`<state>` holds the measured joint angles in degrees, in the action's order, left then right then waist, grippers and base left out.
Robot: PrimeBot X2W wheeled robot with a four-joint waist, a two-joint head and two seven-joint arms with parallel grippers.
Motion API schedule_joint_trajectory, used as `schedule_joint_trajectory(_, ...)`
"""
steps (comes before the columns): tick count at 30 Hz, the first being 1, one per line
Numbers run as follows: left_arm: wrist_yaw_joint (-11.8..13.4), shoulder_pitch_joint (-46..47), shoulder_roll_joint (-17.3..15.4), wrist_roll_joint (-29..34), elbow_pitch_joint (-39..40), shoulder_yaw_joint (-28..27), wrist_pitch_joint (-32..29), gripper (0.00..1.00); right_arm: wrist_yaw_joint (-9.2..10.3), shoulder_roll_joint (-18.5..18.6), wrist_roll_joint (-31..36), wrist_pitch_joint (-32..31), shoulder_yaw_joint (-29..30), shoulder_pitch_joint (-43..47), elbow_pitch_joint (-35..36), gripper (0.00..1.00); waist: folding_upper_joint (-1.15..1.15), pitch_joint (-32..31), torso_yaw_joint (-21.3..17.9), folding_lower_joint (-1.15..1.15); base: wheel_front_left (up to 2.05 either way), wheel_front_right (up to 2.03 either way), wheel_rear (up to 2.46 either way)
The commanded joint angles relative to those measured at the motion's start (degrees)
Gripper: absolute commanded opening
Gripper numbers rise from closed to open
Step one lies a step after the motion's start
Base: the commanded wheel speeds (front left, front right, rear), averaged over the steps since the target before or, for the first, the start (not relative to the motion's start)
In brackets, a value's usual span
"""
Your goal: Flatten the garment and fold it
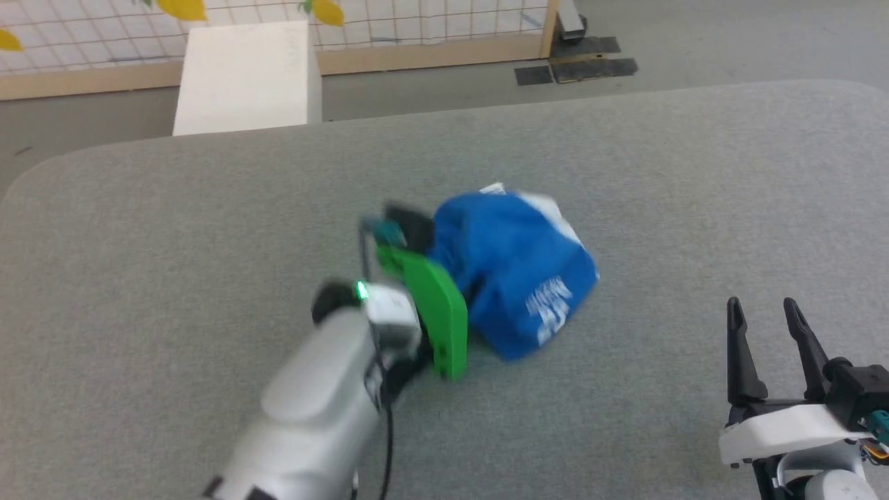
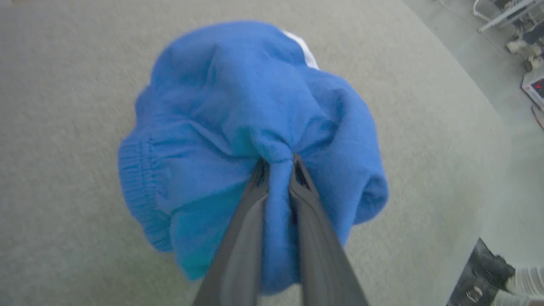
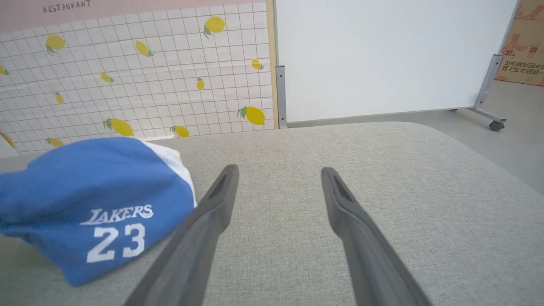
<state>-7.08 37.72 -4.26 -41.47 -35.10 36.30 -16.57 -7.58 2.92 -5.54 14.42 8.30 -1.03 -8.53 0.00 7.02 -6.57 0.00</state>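
The garment (image 1: 514, 267) is a bunched heap of bright blue shorts in the middle of the grey table (image 1: 208, 222), with white lettering and a number facing me. My left gripper (image 2: 278, 163) is shut on a pinched fold of the garment (image 2: 238, 110), whose gathered waistband hangs at the left. In the head view the left arm, with its green part (image 1: 434, 312), reaches the heap from the left. My right gripper (image 1: 767, 312) stands open above the table's near right, apart from the cloth. The right wrist view has the garment (image 3: 93, 204) at its left, beside my right gripper (image 3: 278, 174).
Beyond the table's far edge stand a white box (image 1: 246, 73) and a lemon-patterned tiled wall (image 3: 136, 72). A white board on wheels (image 3: 382, 59) stands behind the table. Bare floor (image 2: 518, 170) and a person's foot (image 2: 516, 282) lie past the table's rounded corner.
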Motion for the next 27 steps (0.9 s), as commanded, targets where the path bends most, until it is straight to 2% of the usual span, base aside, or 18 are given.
schedule_joint_trajectory(1, -0.40, -1.83, 0.10, -0.58, -1.10, 1.38, -1.47, 0.00, 0.09, -0.04, -0.16, 0.45, 0.07, 0.39, -0.11, 1.00, 0.00, -0.04, -0.39, 0.00, 0.00, 0.00, 0.00)
schedule_joint_trajectory(6, -0.40, -5.64, 0.44, -1.84, -4.80, 6.00, -7.41, 0.00, 0.09, -0.04, -0.24, 0.50, -0.33, 0.66, -0.27, 1.00, 0.00, -0.55, 0.04, 0.00, 0.00, 0.00, 0.00)
schedule_joint_trajectory(9, -0.38, -6.39, 0.64, -3.53, -5.16, 6.04, -8.84, 0.00, 0.09, -0.04, -0.38, 0.52, -0.51, 0.75, -0.26, 1.00, 0.00, -0.80, 0.73, 0.00, 0.00, 0.00, 0.00)
schedule_joint_trajectory(10, -0.31, -6.35, 0.70, -4.11, -5.01, 5.73, -8.95, 0.36, 0.09, -0.04, -0.42, 0.52, -0.53, 0.81, -0.28, 1.00, 0.00, -0.90, 1.00, 0.00, 0.00, 0.00, 0.00)
schedule_joint_trajectory(11, -0.19, -6.18, 0.77, -4.85, -4.60, 5.19, -8.90, 1.00, 0.09, -0.04, -0.48, 0.53, -0.56, 0.88, -0.32, 1.00, 0.00, -1.06, 1.31, 0.00, 0.00, 0.00, 0.00)
schedule_joint_trajectory(16, 0.64, -4.86, 0.82, -8.62, -0.81, 1.31, -7.78, 1.00, 0.09, -0.04, -0.89, 0.55, -0.60, 1.37, -0.87, 1.00, 0.00, -2.31, 2.89, 0.00, 0.00, 0.00, 0.00)
schedule_joint_trajectory(21, 1.82, -4.32, -0.57, -12.44, 4.91, -4.56, -4.78, 1.00, 0.09, -0.04, -1.45, 0.56, -0.64, 1.97, -1.32, 1.00, 0.00, -4.05, 4.88, 0.00, 0.00, 0.00, 0.00)
schedule_joint_trajectory(24, 2.52, -4.56, -2.20, -12.90, 8.55, -8.28, 0.13, 1.00, 0.09, -0.04, -1.67, 0.57, -0.67, 2.12, -1.27, 1.00, 0.00, -4.90, 5.95, 0.00, 0.00, 0.00, 0.00)
schedule_joint_trajectory(27, 3.27, -5.30, -4.87, -10.45, 11.79, -11.22, 7.52, 1.00, 0.09, -0.04, -1.73, 0.57, -0.35, 2.31, -1.25, 1.00, 0.00, -5.92, 7.17, 0.00, 0.00, 0.00, 0.00)
